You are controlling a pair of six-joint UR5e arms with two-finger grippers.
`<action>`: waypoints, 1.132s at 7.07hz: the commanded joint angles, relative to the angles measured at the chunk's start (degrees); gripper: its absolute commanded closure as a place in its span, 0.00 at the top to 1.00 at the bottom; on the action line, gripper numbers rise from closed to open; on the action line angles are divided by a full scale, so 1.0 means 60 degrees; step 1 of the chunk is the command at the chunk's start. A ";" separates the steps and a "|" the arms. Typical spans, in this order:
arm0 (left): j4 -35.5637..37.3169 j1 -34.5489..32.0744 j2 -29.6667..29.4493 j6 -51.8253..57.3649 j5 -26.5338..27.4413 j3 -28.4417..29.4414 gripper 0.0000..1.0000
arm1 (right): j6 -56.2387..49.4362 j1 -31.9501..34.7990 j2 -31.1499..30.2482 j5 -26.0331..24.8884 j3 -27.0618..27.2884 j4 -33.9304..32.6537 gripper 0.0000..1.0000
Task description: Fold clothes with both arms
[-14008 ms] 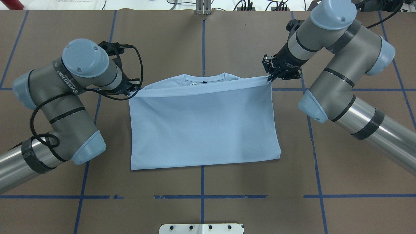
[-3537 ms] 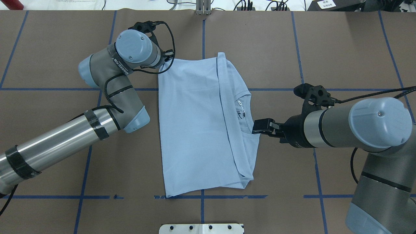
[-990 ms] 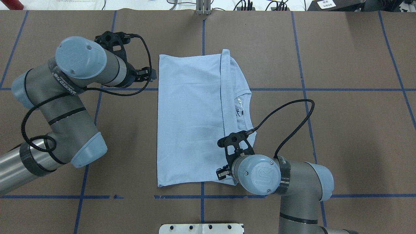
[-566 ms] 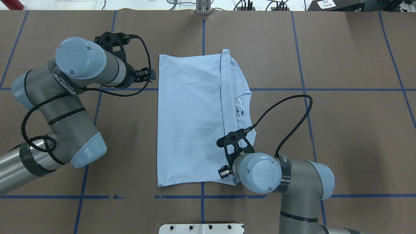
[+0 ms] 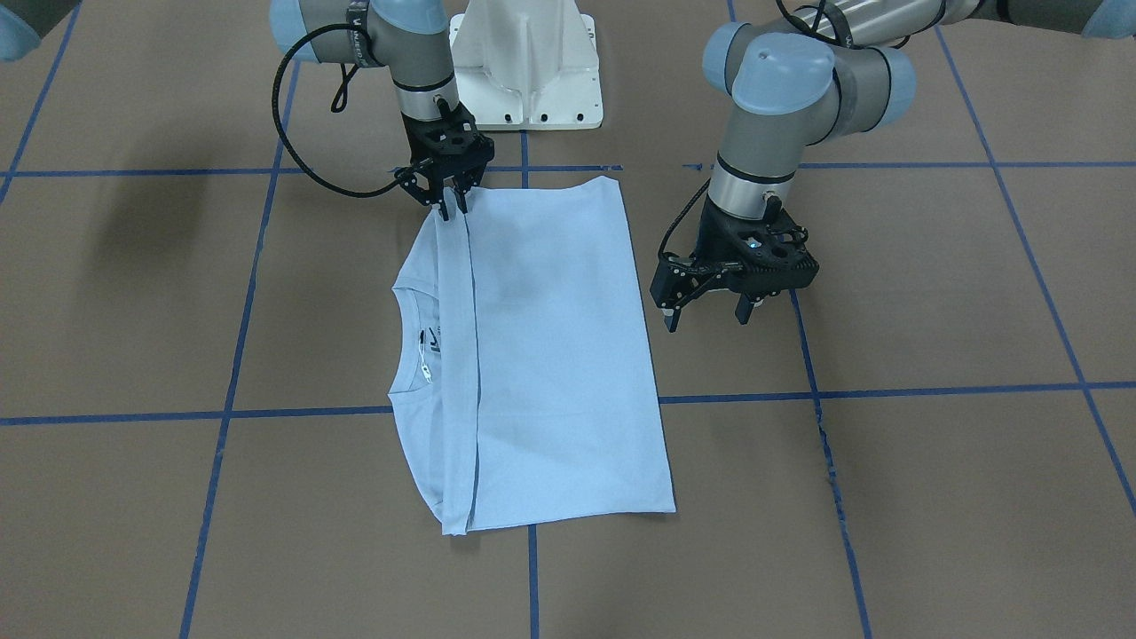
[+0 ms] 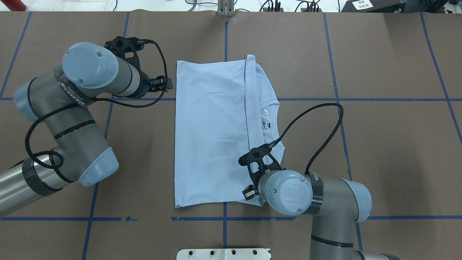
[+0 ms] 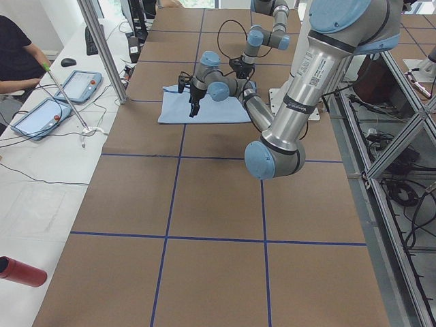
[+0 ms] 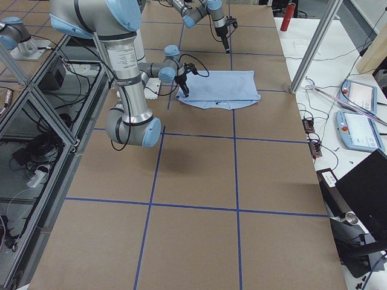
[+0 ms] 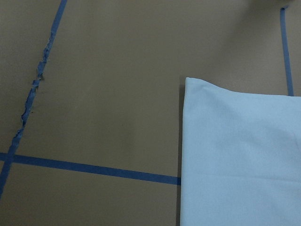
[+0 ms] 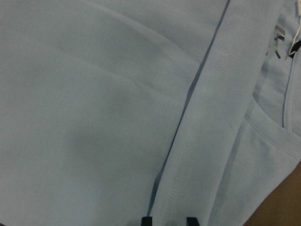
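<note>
The light blue T-shirt (image 6: 213, 137) lies folded flat on the brown table, its collar (image 6: 269, 119) towards my right side; it also shows in the front view (image 5: 550, 355). My right gripper (image 5: 452, 209) points down at the shirt's near corner on the collar side. In the right wrist view its fingertips (image 10: 147, 220) stand a small gap apart over the shirt, so the right gripper (image 10: 169, 220) is open. My left gripper (image 5: 707, 315) is open and empty, hovering just beside the shirt's left edge (image 9: 186, 141). In the overhead view it (image 6: 168, 83) sits left of the shirt.
The white pedestal base (image 5: 525, 71) stands at the table's near edge. Blue tape lines (image 6: 225, 36) cross the brown table (image 6: 379, 144). Tablets (image 7: 51, 116) and a red bottle (image 7: 20, 271) lie on the side bench by an operator.
Since 14 s ago the shirt has been let go and turned a quarter turn. In the last second both my arms barely moved.
</note>
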 commanded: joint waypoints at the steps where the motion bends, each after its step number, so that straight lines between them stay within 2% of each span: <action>1: 0.0006 0.0006 0.0000 0.0000 0.0000 0.0011 1.00 | -0.0051 -0.0003 0.0080 -0.0011 -0.0005 0.0026 0.36; 8: -0.0008 0.0006 -0.0014 -0.0044 0.0000 0.0055 1.00 | -0.0051 -0.0178 0.0110 -0.0128 -0.0107 -0.0062 0.36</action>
